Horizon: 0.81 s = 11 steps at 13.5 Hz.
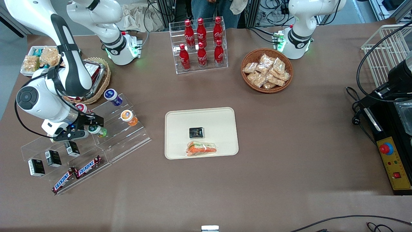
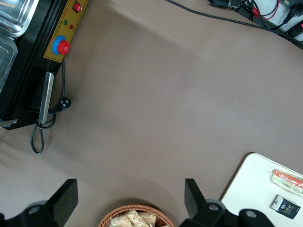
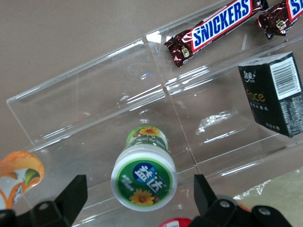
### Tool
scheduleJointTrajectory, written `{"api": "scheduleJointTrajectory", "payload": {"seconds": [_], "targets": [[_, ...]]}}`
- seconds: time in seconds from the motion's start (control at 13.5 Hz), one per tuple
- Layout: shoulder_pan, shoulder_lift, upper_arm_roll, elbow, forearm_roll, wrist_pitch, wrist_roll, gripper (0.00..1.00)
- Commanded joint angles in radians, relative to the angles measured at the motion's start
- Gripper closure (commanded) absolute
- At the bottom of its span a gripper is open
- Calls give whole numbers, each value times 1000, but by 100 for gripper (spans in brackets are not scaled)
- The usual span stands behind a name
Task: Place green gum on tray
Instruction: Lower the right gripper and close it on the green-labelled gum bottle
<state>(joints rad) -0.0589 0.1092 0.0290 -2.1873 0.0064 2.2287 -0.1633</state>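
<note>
Green gum (image 3: pixel 144 174) lid white, green-marked; tray (image 1: pixel 180 122) cream.

Green gum (image 3: pixel 144 174) lies on a clear acrylic stepped shelf (image 3: pixel 94 90), white lid with green sunflower label facing the camera. Gripper (image 3: pixel 140 198) spread wide, one black finger (image 3: pixel 71 194) on each side of the bottle, neither touching it. Orange-bodied bottle (image 3: pixel 19 175) beside the gum on the same step. Black barcoded box (image 3: pixel 272 94) on a neighbouring section; two Snickers bars (image 3: pixel 215 26) on the lowest step. Brown tabletop (image 3: pixel 57 33) shows past the shelf edge.
</note>
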Motion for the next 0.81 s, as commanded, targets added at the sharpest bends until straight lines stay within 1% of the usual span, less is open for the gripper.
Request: {"api": "scheduleJointTrajectory", "payload": {"seconds": [0.0,0.07,0.22,0.3,0.37,0.44,0.74], "targets": [[1,1,3,-17,-23,29,-5,0],[2,1,3,-17,-23,29,-5,0],[4,3,3,-17,-25,32,-2,8],[4,3,3,-17,-25,32,-4,19],[4,4,3,-17,-25,34,-2,23],[4,4,3,-17,-25,32,-4,30],[2,6,3,-17,-25,34,-4,29]]}}
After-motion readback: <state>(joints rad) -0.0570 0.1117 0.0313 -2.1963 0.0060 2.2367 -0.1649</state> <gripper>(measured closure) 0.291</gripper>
